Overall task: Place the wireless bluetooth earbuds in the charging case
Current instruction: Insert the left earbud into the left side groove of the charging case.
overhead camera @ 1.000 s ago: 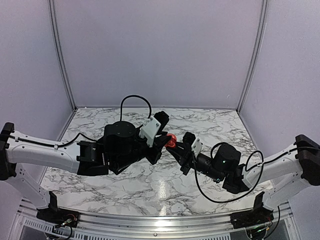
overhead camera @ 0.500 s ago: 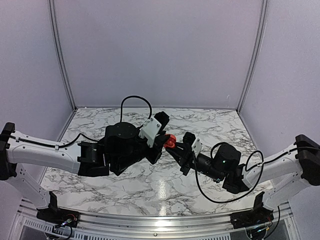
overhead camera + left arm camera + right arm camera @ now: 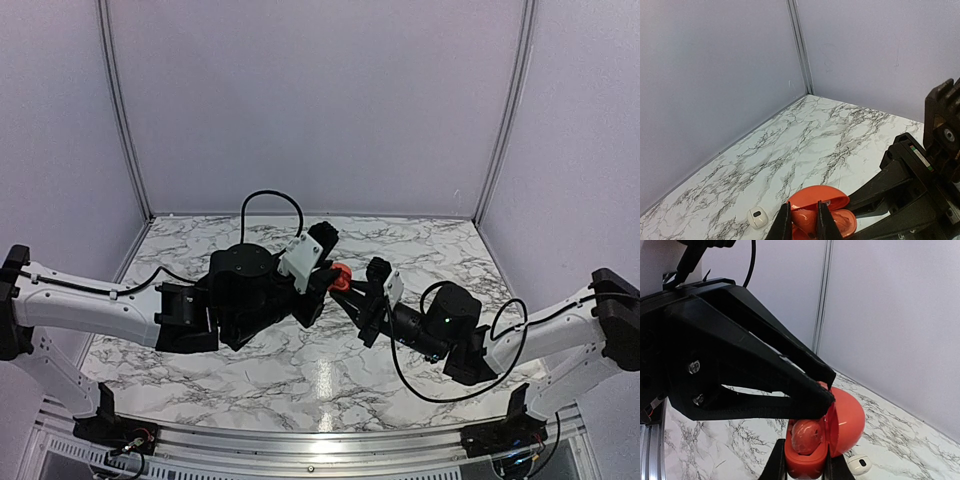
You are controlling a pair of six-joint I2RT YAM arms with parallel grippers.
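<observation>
The left arm (image 3: 90, 305) is stretched high over the table (image 3: 300, 380) toward the middle, and the right arm (image 3: 540, 330) is stretched from the other side to meet it. The left gripper (image 3: 322, 284) and the right gripper (image 3: 355, 293) are set tip to tip, with the red case (image 3: 341, 277) between them.

Both grippers are closed narrowly, the right one on the case and the left one on an earbud in it. In the right wrist view the lower half is seen pinched by the right fingers (image 3: 781, 460), and the earbud is held in the case by the left fingers (image 3: 810, 385). A rounded reddish piece is seen inside the case, but what it is cannot be told.

From above, the case is shown only as a small red spot, and the grip itself is hidden. One white earbud (image 3: 757, 217) with a dark patch is shown only in the wrist views. It lies on the table near the case and does not touch it.
</observation>
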